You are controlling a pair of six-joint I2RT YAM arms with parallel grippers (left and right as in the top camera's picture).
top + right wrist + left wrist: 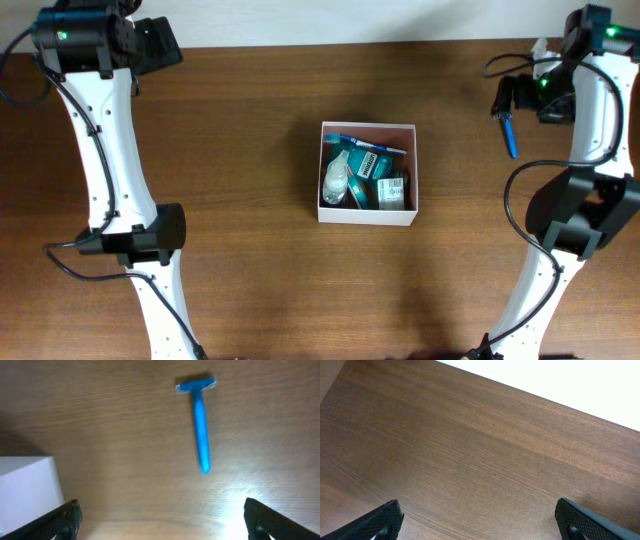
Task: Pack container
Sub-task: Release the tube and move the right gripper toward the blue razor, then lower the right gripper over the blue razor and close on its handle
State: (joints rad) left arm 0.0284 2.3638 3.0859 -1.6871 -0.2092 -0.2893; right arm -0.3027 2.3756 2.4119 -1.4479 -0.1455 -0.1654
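Right now I've got both pincers released: the left gripper [482,525] has its fingers spread wide over bare table [470,435] with nothing between them, and the right gripper [165,527] is just as wide and empty. The container [367,215] sits mid-table between the two arms, already holding a toothbrush [365,145], a small bottle and some packets. The one thing I can see left out is the blue razor [201,430]. It lies flat on the wood, well apart from the container on the right arm's side, so that arm is plainly the nearer; the left is off at the opposite corner. Seen from the right wrist, the razor lies ahead of the fingers and a touch toward the right-hand one, with its head at the far end and its handle pointing back at me. Its long axis runs across the line the fingers close along, which I judge suits a pinch on the handle once I go forward and down
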